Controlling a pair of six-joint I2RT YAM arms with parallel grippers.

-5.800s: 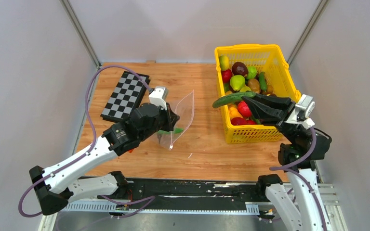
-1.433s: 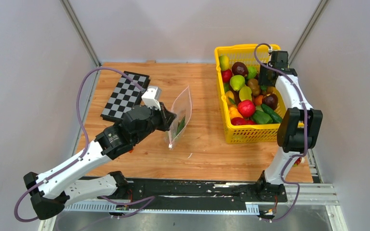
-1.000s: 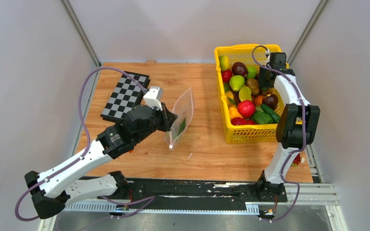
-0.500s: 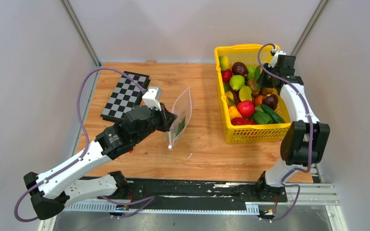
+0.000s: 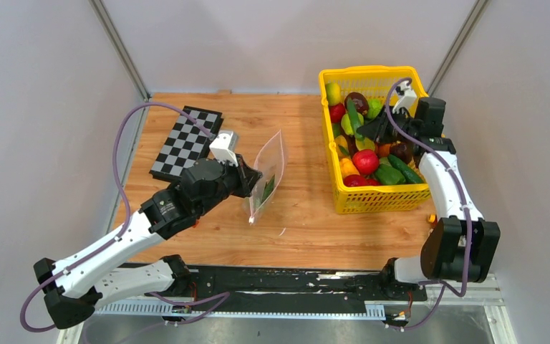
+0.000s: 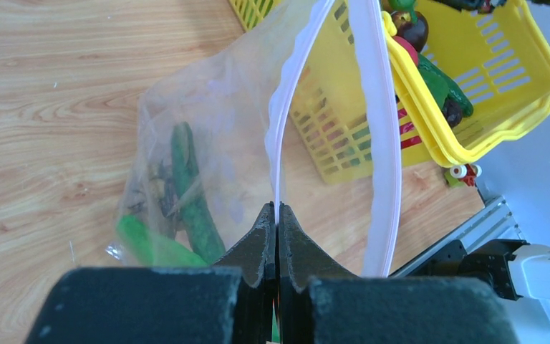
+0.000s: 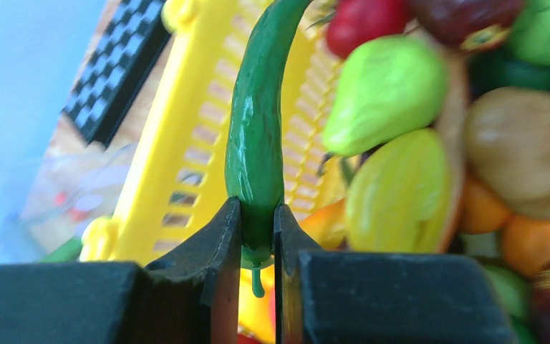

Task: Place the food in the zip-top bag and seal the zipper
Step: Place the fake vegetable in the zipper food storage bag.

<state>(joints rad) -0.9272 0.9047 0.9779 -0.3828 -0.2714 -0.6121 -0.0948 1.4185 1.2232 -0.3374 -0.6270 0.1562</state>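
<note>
The left gripper (image 6: 277, 215) is shut tight on one lip of the bag (image 6: 208, 122), pinching the zipper (image 6: 281, 143) right at the fingertips. That grip looks meant to hang the bag on edge above the table (image 6: 57, 107) with its mouth held apart. The pinched lip runs straight out ahead of the jaws, while the other lip bows off to their right, leaving a slim gap between the two. The mouth thus faces right of the jaws, toward the basket (image 6: 430, 136), and the bag's body hangs to their left. Two long green pieces (image 6: 190, 193) already lie inside, left of the jaws and low in the bag.

The right gripper (image 7: 256, 215) is closed narrow on a cucumber (image 7: 258, 129), clamping one end between the fingertips, with a small nub poking back between the jaws. Its long axis runs straight out ahead of the jaws, in line with the fingers, and the far tip curves a little to the right. Held by one end like this, I judge, the free tip can be led into the narrow mouth first. The cucumber hangs over the basket, with the rest of the food to the right of and beyond the jaws, well apart from the bag. The zipper is unsealed; sealing would come after the loading
</note>
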